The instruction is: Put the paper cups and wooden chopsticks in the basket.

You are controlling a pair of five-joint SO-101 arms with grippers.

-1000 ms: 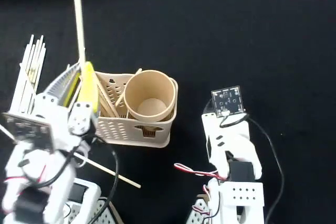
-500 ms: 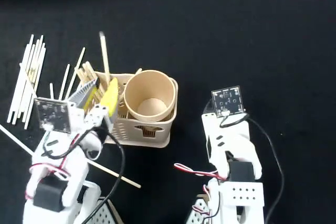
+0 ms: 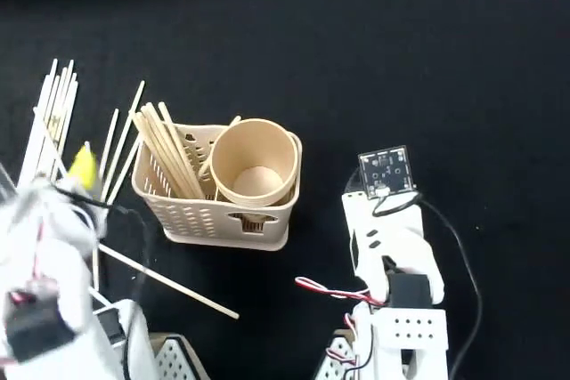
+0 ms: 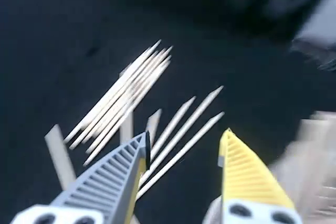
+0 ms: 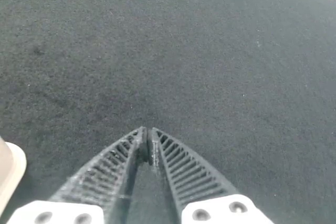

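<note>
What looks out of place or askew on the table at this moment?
One chopstick lies slanted on the table in front of the basket, apart from the bundle at the far left. The chopsticks in the basket lean and stick out over its rim. Nothing looks spilled or broken.

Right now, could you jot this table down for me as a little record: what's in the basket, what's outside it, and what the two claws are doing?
Basket: cream perforated plastic basket, upright on black table
Inside: tan paper cup, upright; wooden chopsticks leaning beside it
Outside: loose chopsticks on the left arm's side; one long chopstick lying on the arms' side of the basket
Left gripper: open, empty, above loose chopsticks
Right gripper: shut, empty, over bare table
</note>
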